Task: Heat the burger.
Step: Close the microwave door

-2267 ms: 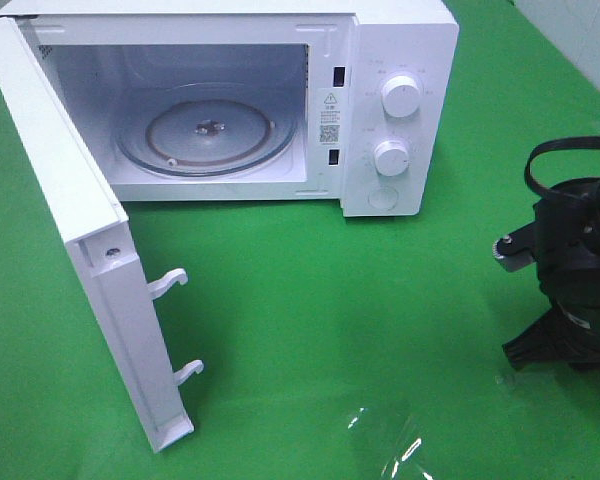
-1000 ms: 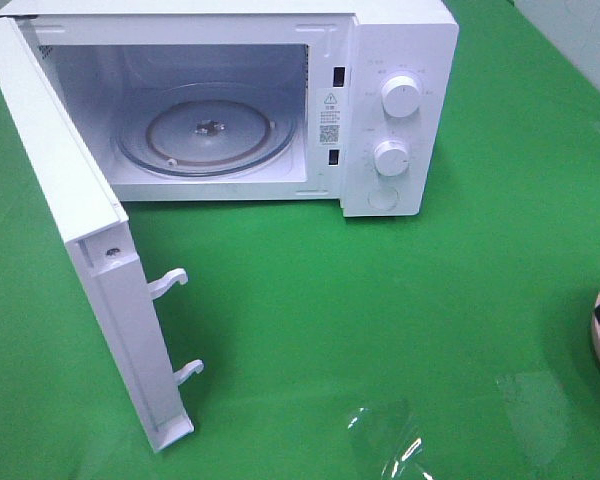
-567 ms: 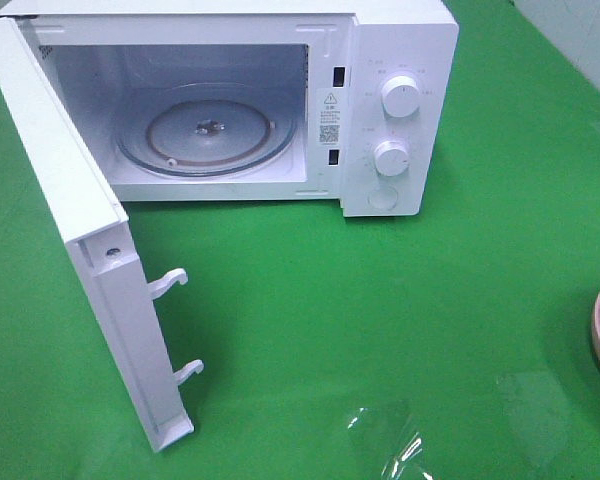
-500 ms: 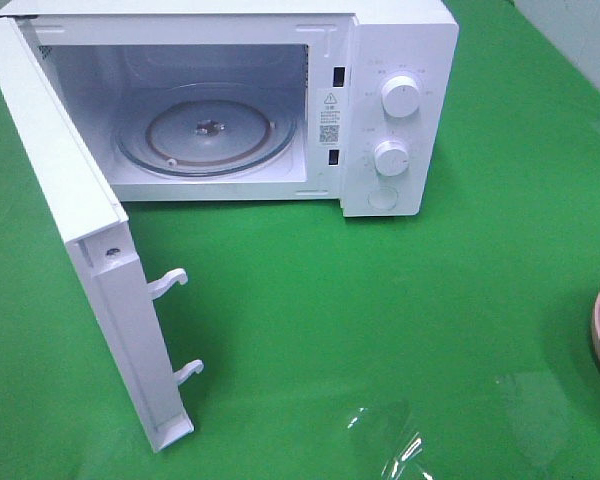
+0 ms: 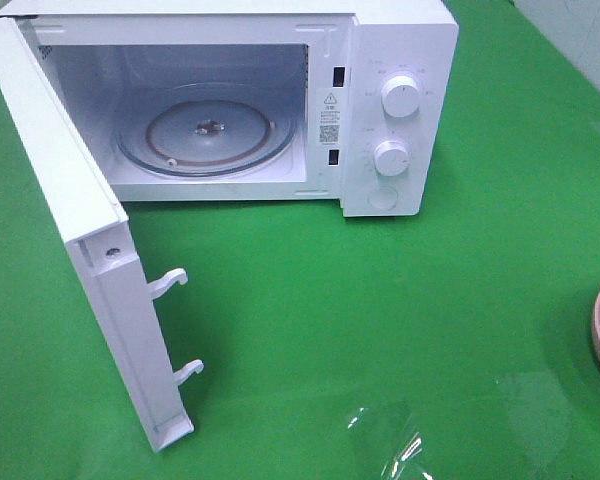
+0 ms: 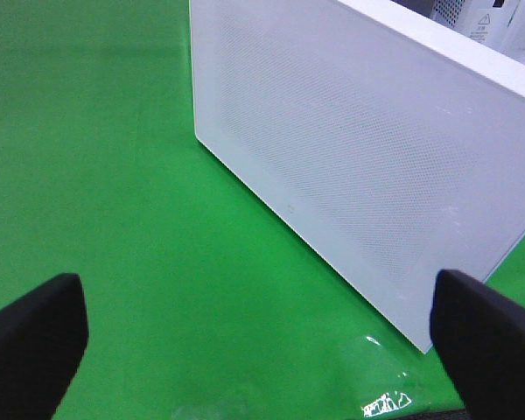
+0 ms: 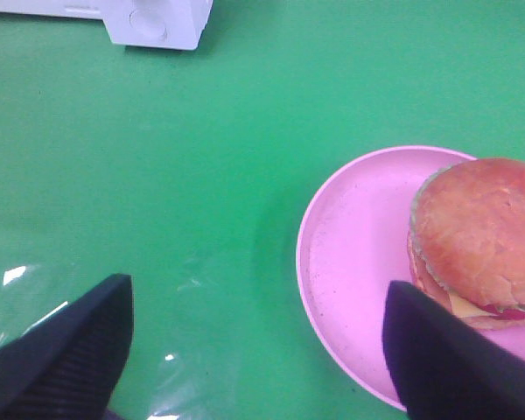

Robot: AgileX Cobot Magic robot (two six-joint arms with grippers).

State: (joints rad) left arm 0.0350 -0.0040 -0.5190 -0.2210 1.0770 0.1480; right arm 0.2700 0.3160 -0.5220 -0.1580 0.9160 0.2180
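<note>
One burger (image 7: 479, 232) on pink plate (image 7: 350, 262), beyond spread right jaws, untouched

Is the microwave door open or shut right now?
Open: the door is swung wide, showing the bare turntable inside the microwave.

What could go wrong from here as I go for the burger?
The burger sits off-centre near the rim of the pink plate, so lifting the plate by its edge may tip or slide it. The open microwave door juts out over the green table; a sweeping carry could clip it. The right gripper, jaws open, is offset from the burger and could close on the plate rim instead.
</note>
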